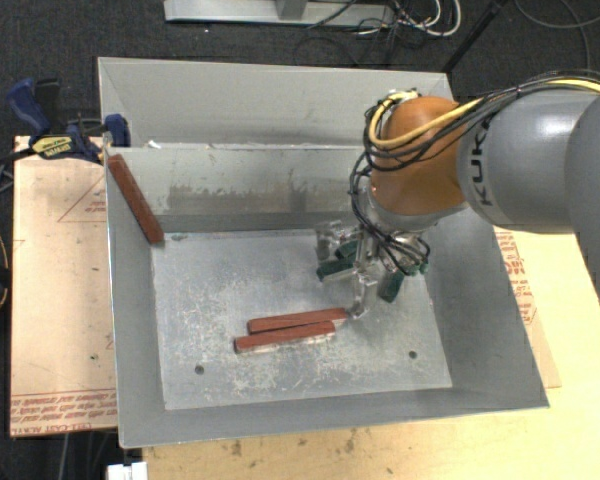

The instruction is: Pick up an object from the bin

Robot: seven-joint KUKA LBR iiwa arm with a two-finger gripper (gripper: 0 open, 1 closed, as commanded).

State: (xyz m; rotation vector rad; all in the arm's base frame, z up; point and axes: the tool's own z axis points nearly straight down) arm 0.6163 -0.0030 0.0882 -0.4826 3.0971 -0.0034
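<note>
Nearest thing: a reddish-brown bar [298, 320], long, flat and narrow, lying near the middle of the bin floor, its length running left to right across the view.
Its neighbour: a second bar [280, 340] of the same kind lies just beside it, lower in the view and shifted a little left. The two seem to touch along part of their long sides.
Gripper: the gripper [360, 303] comes down at the right end of the first bar. I cannot tell whether it touches the bar.
Grip state: I cannot tell whether it is spread or closed, because the wrist hides the gap.
Handling, as a guess: the bar looks stiff and light, probably wood or plastic, not fragile, with a dull face that should not slip much.
Where to take hold: across the narrow width, ideally nearer the middle. A grip at the very end would likely let the bar droop or swing.
Risk: the neighbour lies so close that it may be pinched or dragged along.
Surface: the bin [230, 278] has a flat grey metal floor, scuffed pale, with sloping walls. It is hard, so a thin bar lying flat offers little edge to get under.
Room: the floor is open on all sides of the pair, and the walls are well apart from them.
Further out: a third bar [135, 200] leans on the left wall. The arm [540, 168] with its orange cover [420, 158] reaches in from the right.
</note>
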